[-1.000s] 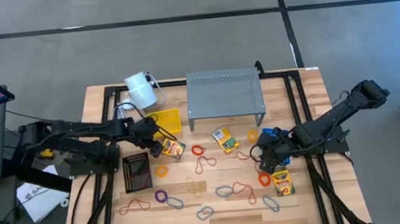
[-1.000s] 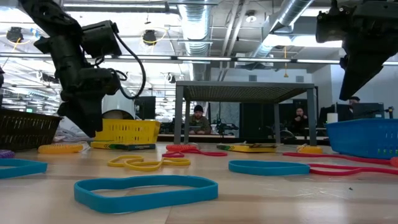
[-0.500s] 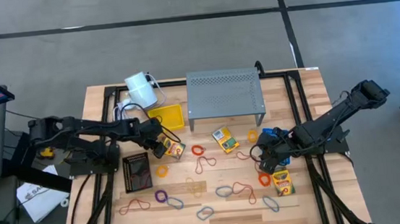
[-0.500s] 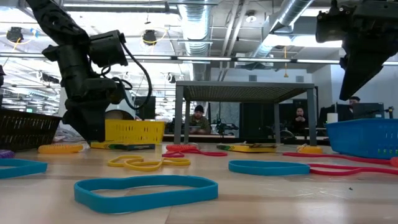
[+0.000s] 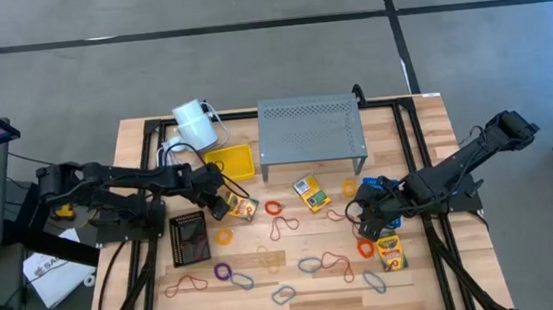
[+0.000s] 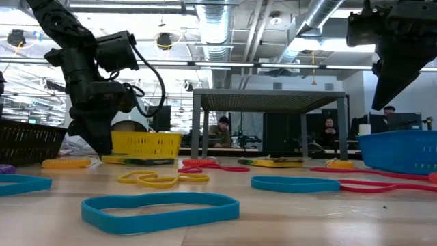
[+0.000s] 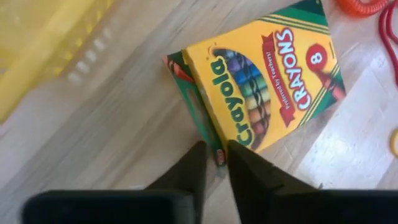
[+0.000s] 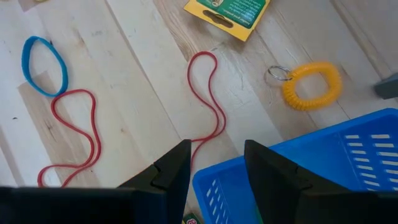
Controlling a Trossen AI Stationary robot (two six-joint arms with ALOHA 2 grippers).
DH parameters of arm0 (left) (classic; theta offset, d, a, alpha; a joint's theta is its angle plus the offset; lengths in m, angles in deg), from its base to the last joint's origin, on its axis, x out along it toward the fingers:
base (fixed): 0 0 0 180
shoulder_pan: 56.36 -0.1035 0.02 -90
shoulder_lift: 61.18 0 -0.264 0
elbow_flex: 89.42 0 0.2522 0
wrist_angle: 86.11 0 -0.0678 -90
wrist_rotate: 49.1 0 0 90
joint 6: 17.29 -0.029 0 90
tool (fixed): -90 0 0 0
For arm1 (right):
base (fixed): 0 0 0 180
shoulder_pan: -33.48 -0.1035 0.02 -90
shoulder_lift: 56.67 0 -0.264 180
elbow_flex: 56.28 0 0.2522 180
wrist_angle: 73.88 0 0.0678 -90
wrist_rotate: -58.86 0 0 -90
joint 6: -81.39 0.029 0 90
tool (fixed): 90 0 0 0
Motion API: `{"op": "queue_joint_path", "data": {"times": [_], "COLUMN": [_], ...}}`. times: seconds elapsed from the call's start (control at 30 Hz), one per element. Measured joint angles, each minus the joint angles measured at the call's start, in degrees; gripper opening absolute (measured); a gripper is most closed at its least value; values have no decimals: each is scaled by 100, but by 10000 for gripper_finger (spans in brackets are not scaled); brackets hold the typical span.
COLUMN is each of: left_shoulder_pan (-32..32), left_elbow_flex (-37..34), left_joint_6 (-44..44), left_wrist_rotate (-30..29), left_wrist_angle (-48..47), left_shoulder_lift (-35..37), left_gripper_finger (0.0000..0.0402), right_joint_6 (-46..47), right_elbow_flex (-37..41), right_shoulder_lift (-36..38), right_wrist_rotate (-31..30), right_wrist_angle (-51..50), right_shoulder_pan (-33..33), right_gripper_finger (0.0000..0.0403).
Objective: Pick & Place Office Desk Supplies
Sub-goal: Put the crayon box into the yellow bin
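The left hand (image 7: 214, 163) has its fingers nearly closed on the corner of a Crayola crayon box (image 7: 267, 81) lying flat on the counter (image 5: 309, 293), just beside the yellow bin (image 5: 229, 165), whose inside shows nothing. The right hand (image 8: 214, 163) hangs with fingers apart and empty over the rim of the blue basket (image 8: 311, 162), near a red rubber band (image 8: 208, 99) and a yellow coil ring (image 8: 312, 84).

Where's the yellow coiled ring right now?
In the right wrist view, the coiled ring lies on the bare wood beside the blue basket, near a looping red band.
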Motion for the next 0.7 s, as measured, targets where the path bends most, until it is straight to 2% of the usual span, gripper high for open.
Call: {"op": "queue_joint_path", "data": {"times": [0.1,0.7], "left_shoulder_pan": [17,386], "left_elbow_flex": [4,9], "left_joint_6": [-94,204], "left_wrist_rotate": [21,271], "left_wrist_angle": [0,109], "left_shoulder_lift": [0,122], "left_gripper_finger": [8,1], "right_joint_6": [0,-63], "right_elbow_flex": [-1,0], "right_shoulder_lift": [0,0], "right_wrist_rotate": [2,2], "right_wrist_angle": [2,44], "right_shoulder_pan": [0,-2], "right_gripper_finger": [147,147]}}
